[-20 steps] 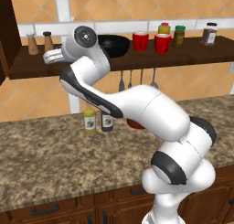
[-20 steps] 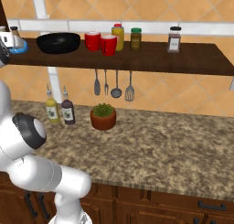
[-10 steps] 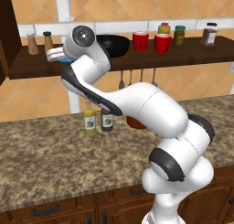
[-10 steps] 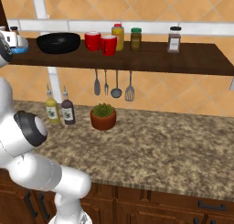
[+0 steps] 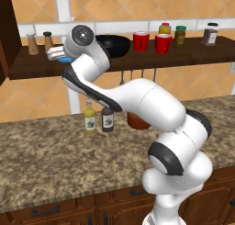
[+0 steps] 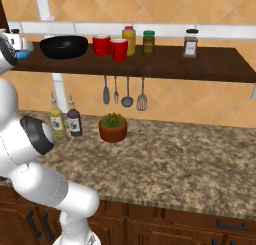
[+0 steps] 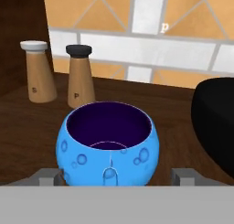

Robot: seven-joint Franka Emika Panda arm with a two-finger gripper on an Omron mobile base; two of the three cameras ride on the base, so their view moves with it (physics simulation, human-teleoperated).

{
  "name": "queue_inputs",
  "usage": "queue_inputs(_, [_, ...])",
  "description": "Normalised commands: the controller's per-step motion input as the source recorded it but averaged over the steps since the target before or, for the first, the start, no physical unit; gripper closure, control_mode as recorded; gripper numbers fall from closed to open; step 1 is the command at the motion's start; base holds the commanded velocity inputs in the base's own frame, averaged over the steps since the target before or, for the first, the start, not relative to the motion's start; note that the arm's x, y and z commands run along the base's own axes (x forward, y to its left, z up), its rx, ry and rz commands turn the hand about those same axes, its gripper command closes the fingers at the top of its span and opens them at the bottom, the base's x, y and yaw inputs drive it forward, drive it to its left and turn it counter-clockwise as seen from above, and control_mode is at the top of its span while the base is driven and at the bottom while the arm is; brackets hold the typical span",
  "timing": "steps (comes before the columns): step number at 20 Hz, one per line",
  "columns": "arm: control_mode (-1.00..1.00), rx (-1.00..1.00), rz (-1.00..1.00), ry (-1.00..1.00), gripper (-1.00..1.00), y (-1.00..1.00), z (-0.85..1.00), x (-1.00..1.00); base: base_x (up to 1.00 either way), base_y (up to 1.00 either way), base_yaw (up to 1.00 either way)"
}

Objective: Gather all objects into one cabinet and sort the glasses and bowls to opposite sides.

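This is a home kitchen: a speckled granite counter (image 6: 165,154) tops dark wood drawers (image 5: 50,210), orange diagonal wall tiles (image 6: 200,6) back a long dark-brown shelf (image 6: 165,64) of spice jars, and metal utensils (image 6: 124,91) hang beneath.

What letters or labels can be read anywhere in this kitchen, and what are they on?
"S": on the white-capped wooden shaker.
"P": on the black-capped wooden shaker.
"P": a small white letter on the pale tile band of the wall.
Labels on the two counter bottles and the shelf jars: too small to read.
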Motion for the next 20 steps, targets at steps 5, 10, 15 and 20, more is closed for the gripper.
queue_inputs(5, [-1.0,0.0,-0.01,0.0,1.0,0.01,0.0,0.06,0.0,0.0,0.0])
queue_inputs(10, [-1.0,0.0,0.0,0.0,1.0,0.0,0.0,0.0,0.0,0.0,0.0])
queue_inputs(15, [-1.0,0.0,0.0,0.0,1.0,0.0,0.02,-0.02,0.0,0.0,0.0])
queue_inputs(20, [-1.0,0.03,0.0,0.0,1.0,0.0,0.33,-0.34,0.0,0.0,0.0])
